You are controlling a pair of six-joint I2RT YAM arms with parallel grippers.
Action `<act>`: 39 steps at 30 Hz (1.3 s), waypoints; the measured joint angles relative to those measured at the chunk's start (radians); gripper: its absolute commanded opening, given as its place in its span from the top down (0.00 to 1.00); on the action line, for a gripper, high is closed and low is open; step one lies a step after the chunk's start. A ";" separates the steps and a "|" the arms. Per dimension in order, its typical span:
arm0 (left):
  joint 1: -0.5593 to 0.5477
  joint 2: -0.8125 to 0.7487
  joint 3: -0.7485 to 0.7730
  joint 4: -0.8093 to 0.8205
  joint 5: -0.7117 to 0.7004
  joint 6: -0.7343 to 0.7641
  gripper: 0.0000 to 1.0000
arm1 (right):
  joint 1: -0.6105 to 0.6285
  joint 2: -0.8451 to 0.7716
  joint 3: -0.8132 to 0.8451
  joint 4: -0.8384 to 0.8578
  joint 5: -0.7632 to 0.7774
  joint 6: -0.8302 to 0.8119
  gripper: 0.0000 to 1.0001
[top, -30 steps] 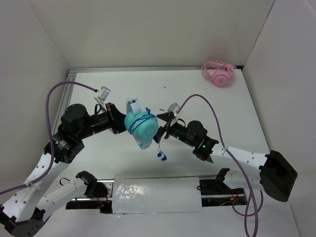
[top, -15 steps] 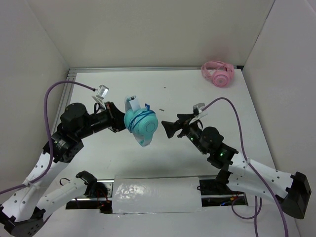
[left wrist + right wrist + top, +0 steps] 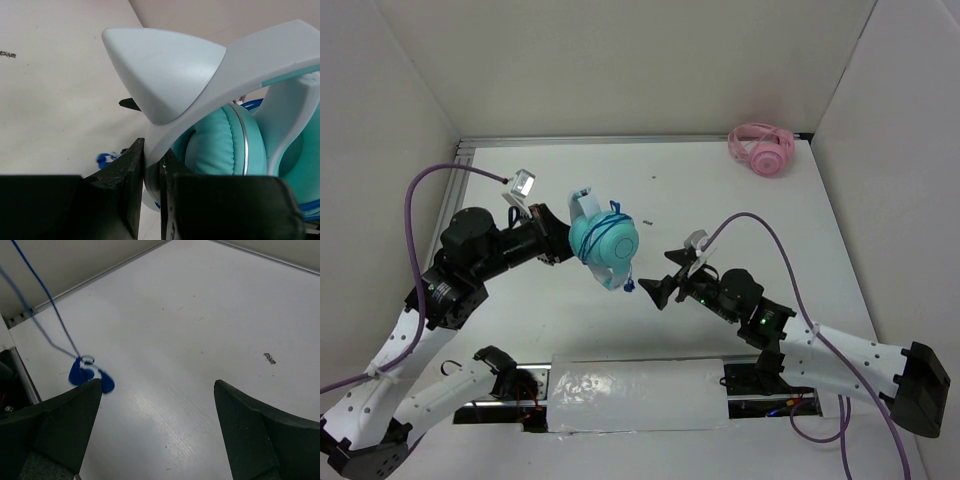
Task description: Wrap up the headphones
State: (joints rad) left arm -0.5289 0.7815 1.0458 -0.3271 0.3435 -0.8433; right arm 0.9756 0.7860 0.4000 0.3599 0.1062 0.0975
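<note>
Two headsets — teal headphones [image 3: 607,245] pinched in left claw [image 3: 151,172], pink headphones [image 3: 761,150] well apart — right claw [image 3: 658,276] spread.

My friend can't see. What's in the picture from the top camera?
The left gripper holds teal headphones above a white table, blue cable wrapped around them, its plug hanging below. The right gripper is open beside the plug. Pink headphones lie at the far right corner.

Left wrist cam only catches part of the headphones [image 3: 220,145], chopped off at the right and bottom edges. The plug [image 3: 106,159] is just a blue blur half behind the left tool [image 3: 152,150]. On the right wrist cam the cable [image 3: 44,291] runs off the top, kinda fuzzy. Tiny dark speck [image 3: 647,219] on the counter [image 3: 770,230], no clue what it is.
</note>
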 measured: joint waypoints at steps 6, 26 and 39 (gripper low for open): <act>0.000 -0.014 0.000 -0.003 0.000 0.000 1.00 | 0.002 -0.048 0.000 -0.005 0.051 0.026 0.00; 0.000 -0.005 0.000 -0.002 -0.013 -0.028 1.00 | 0.014 0.185 0.034 0.241 -0.104 0.045 0.10; 0.000 0.003 0.009 -0.002 -0.006 -0.029 1.00 | 0.015 0.428 0.179 0.357 -0.182 0.050 0.32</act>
State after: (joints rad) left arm -0.5289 0.7841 1.0546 -0.3294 0.3374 -0.8722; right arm 0.9905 1.2137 0.5785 0.7166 -0.0761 0.1478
